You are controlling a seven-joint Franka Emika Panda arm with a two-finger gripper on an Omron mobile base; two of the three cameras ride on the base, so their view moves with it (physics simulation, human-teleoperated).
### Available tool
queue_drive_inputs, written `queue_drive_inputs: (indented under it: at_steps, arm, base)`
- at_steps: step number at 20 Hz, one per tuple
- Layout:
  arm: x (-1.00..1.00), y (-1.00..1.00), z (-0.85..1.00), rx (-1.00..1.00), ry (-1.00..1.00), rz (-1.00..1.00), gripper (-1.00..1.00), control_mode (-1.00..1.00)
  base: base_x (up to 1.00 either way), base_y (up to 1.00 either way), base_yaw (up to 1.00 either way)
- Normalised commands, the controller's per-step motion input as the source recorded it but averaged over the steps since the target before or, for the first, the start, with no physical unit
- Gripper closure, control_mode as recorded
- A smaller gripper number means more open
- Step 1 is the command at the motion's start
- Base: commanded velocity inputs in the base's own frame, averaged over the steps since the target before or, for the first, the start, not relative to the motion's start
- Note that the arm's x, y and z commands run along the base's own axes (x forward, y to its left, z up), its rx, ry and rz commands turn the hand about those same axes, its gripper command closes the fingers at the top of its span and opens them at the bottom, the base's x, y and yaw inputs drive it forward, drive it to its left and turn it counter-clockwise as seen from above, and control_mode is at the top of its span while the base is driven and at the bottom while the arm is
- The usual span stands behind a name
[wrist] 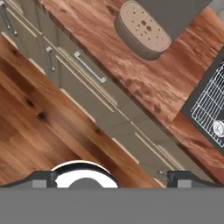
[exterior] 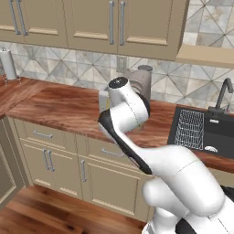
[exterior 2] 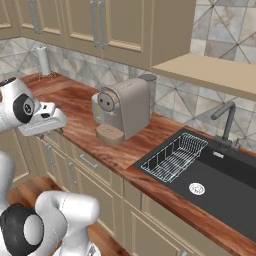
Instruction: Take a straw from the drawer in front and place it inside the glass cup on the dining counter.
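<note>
My gripper (wrist: 113, 178) is open, its two dark fingertips wide apart with nothing between them. It hangs high above the worktop's front edge and points down at the cabinet fronts; in the right base view the gripper (exterior 2: 52, 131) is at the left. The beige drawer (wrist: 89, 68) with a silver bar handle sits shut under the worktop, just below the coffee machine, and appears as the drawer (exterior 2: 89, 161) and the drawer (exterior: 112, 152), partly behind my arm. The straw, the glass cup and the dining counter are out of view.
A grey coffee machine (exterior 2: 122, 107) stands on the wood worktop (exterior: 68, 109). A black sink (exterior 2: 200, 175) with a wire rack and a faucet (exterior 2: 225, 117) lies to the right. A paper towel roll (exterior: 8, 64) is far left. Wood floor lies below the cabinets.
</note>
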Motion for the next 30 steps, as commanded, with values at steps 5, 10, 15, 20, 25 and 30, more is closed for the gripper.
queue_drive_inputs:
  at_steps: [5,10,15,20,25,30]
  arm:
    - [0.12,0.96,-0.61,-0.38,0.00,0.00,-1.00,-1.00]
    - [0.27,0.37,-0.64,-0.36,0.00,0.01,-1.00,-1.00]
    - [0.34,0.04,-0.60,-0.29,-0.02,0.02,-1.00,-1.00]
    - [0.47,0.01,-0.59,-0.25,-0.10,0.00,-1.00,-1.00]
    - [0.44,0.00,-0.59,-0.21,-0.18,0.00,-1.00,-1.00]
    - [0.35,0.00,-0.53,-0.17,-0.22,0.00,-1.00,-1.00]
  base:
    - [0.00,0.00,0.00]
    - [0.00,0.00,0.00]
    - [0.00,0.00,0.00]
    - [0.00,0.00,0.00]
    - [0.00,0.00,0.00]
    - [0.00,0.00,0.00]
